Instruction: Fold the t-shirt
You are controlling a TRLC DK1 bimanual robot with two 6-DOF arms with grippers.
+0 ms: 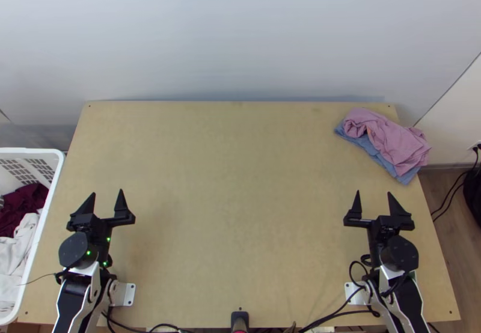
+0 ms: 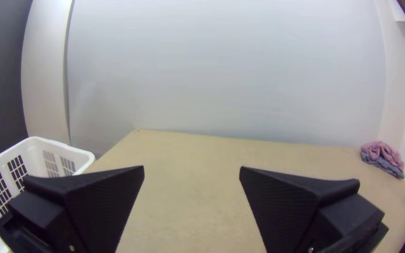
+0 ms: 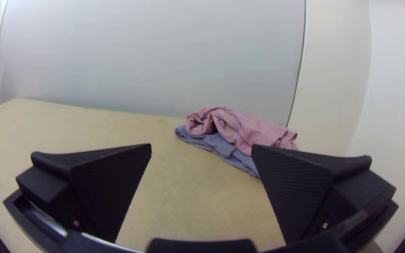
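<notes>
- Left gripper [image 1: 107, 192]: over the table's near left part, its two black fingers wide apart, nothing between them.
- Right gripper [image 1: 373, 192]: near right part, fingers likewise spread, holding nothing; the nearer of the two to the corner pile.
- Table [image 1: 240, 183]: bare wood between the grippers, a good flat place for folding.
- Far right corner: pink cloth [image 1: 394, 143], bunched and rolled at one end, lying on a blue-grey cloth [image 3: 219, 146]. Pile's outer end seems to pass the table's right edge.
- Beside the table's left edge: white basket [image 1: 30, 150], with dark red cloth [image 1: 27, 205] and white cloth [image 1: 15, 261] heaped inside.
- T-shirt: cannot tell which cloth it is. Candidates sit in the corner pile and in the basket; the pile might be a place for finished work.
- Stage, my judgement: between pieces, or folding not begun. Settle on the garment first.
- If from the basket: left gripper down steeply, pinch one layer, lift well above the rim before crossing, so it doesn't snag or drag a neighbour along.
- If from the pile: right gripper takes the pink by its upper layer only; a deep bite would bring the blue-grey too.
- Then lay it mid-table, find both shoulders, pull evenly and smooth before any fold; wrinkles left now will skew every crease.
</notes>
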